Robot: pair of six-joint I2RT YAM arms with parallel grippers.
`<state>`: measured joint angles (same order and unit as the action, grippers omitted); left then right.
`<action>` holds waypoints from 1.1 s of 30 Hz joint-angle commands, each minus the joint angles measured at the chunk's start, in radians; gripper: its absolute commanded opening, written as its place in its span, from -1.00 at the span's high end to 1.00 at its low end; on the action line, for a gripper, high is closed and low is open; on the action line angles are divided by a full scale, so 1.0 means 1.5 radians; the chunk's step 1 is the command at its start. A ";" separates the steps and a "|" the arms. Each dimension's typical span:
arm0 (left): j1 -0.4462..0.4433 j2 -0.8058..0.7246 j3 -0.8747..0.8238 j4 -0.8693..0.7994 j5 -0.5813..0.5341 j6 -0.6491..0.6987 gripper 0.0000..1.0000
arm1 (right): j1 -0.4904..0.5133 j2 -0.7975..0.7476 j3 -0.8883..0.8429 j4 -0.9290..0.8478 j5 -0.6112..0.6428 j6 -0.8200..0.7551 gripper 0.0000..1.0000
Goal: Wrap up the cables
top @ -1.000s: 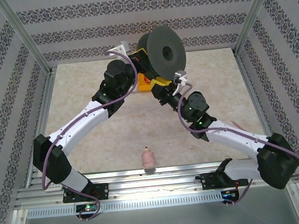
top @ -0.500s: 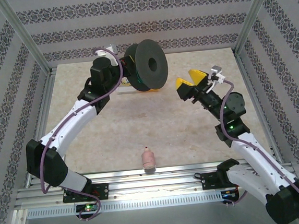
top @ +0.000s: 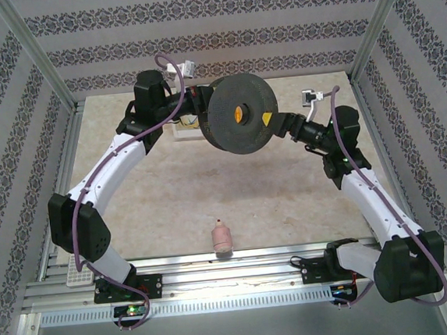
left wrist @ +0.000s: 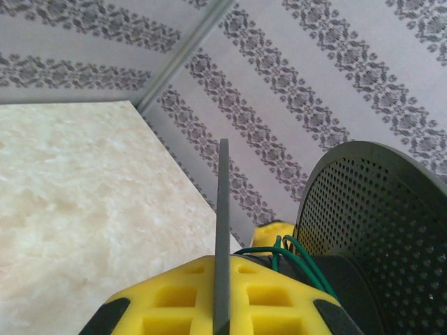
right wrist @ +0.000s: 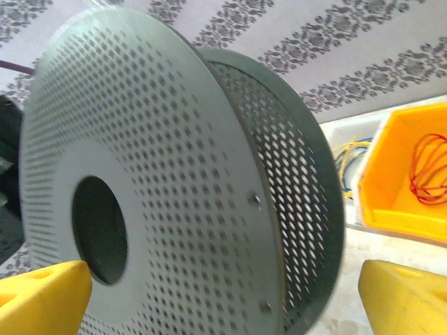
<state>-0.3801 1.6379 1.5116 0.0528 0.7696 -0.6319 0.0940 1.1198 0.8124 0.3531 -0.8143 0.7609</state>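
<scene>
The left gripper (top: 200, 105) and right gripper (top: 269, 119) flank the black spool (top: 244, 137).

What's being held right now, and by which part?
The left gripper pinches the black spool by one flange's edge; the right gripper is open, holding nothing.

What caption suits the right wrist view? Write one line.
Open right gripper flanks a perforated dark grey spool; red-orange wire coil lies in a yellow bin.
</scene>
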 commanded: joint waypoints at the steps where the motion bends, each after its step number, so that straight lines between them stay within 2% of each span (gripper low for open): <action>1: -0.001 0.006 0.014 0.045 0.062 -0.021 1.00 | -0.001 -0.001 0.026 0.024 -0.044 0.003 -0.86; 9: -0.001 0.032 0.022 0.049 0.057 -0.030 1.00 | 0.011 0.003 0.022 0.055 -0.070 0.013 -0.39; 13: -0.001 0.044 0.029 0.058 0.060 -0.039 1.00 | 0.018 0.004 0.016 0.067 -0.081 0.015 0.04; 15: -0.002 0.046 0.030 0.059 0.061 -0.042 1.00 | 0.019 0.005 0.012 0.076 -0.085 0.018 0.17; 18: -0.001 0.050 0.033 0.058 0.067 -0.044 1.00 | 0.023 0.004 0.007 0.087 -0.091 0.021 0.55; 22: -0.001 0.053 0.034 0.046 0.064 -0.038 0.70 | 0.024 0.002 0.005 0.096 -0.090 0.022 1.00; 24: 0.000 0.047 0.035 0.015 0.039 -0.019 0.64 | 0.023 -0.002 0.006 0.095 -0.087 0.022 1.00; 28: 0.012 0.021 0.060 -0.135 -0.087 0.061 0.41 | 0.019 -0.011 0.006 0.088 -0.094 0.022 1.00; 33: 0.051 -0.018 0.087 -0.280 -0.253 0.126 -0.28 | 0.009 -0.029 -0.002 0.075 -0.109 0.023 1.00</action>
<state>-0.3527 1.6863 1.5871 -0.2016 0.6724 -0.4961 0.1028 1.1130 0.8234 0.4599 -0.9485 0.8616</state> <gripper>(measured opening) 0.601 0.057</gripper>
